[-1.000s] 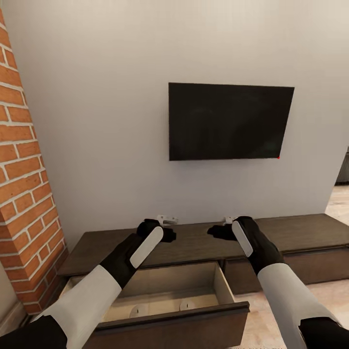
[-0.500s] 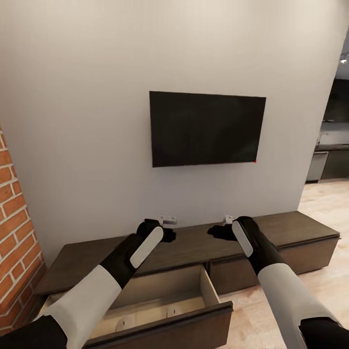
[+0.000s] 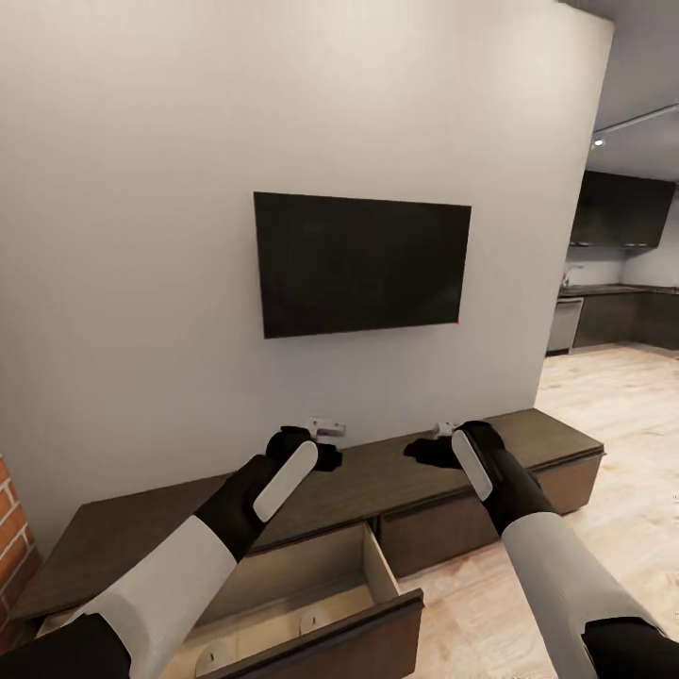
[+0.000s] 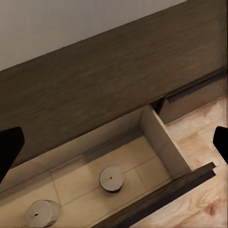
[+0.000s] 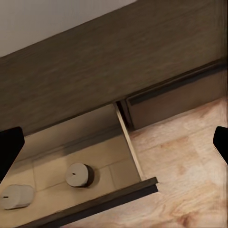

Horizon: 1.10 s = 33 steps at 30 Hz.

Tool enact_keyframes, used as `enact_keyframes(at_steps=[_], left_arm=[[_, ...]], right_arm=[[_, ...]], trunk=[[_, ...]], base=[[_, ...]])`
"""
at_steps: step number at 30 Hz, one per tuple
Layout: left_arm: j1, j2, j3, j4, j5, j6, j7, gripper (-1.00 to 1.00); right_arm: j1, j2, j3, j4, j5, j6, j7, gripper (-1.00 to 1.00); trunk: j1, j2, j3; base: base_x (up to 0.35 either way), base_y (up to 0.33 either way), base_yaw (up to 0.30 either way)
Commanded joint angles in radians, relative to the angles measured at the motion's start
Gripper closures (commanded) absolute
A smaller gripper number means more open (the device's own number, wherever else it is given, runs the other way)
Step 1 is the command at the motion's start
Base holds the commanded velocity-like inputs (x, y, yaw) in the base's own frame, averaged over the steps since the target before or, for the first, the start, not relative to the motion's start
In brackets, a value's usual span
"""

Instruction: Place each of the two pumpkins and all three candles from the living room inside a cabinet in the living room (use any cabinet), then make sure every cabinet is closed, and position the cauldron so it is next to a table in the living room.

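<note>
Both arms are white near the body and black toward the claws. The left gripper (image 3: pixel 321 443) and right gripper (image 3: pixel 426 443) are black, each with a long white strip just behind it.

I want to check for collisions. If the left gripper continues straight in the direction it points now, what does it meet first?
Probably the pale floor of the open drawer in the cabinet, near the right-hand candle. The left gripper has nothing nearer ahead, though depth is uncertain.
</note>
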Motion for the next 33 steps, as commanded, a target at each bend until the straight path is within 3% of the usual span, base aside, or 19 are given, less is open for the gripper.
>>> enact_keyframes(at_steps=[1,20,33], left_arm=[[-0.001,0.000,-0.002,-0.001,0.011,0.001,0.010,-1.00],[-0.001,0.000,-0.012,0.000,0.012,-0.001,0.011,-1.00],[-0.001,0.000,-0.014,-0.001,0.014,-0.001,0.005,-1.00]], right_arm=[[-0.001,-0.001,0.004,-0.001,-0.010,0.003,-0.010,-1.00],[-0.001,-0.001,0.004,-0.001,-0.010,0.002,-0.010,-1.00],[-0.001,-0.002,0.004,0.000,-0.010,0.001,-0.010,-1.00]], trunk=[[-0.004,0.007,0.003],[-0.077,0.140,0.083],[-0.077,0.140,0.098]], base=[[0.000,0.000,-0.225],[0.000,0.000,-0.226],[0.000,0.000,-0.227]])
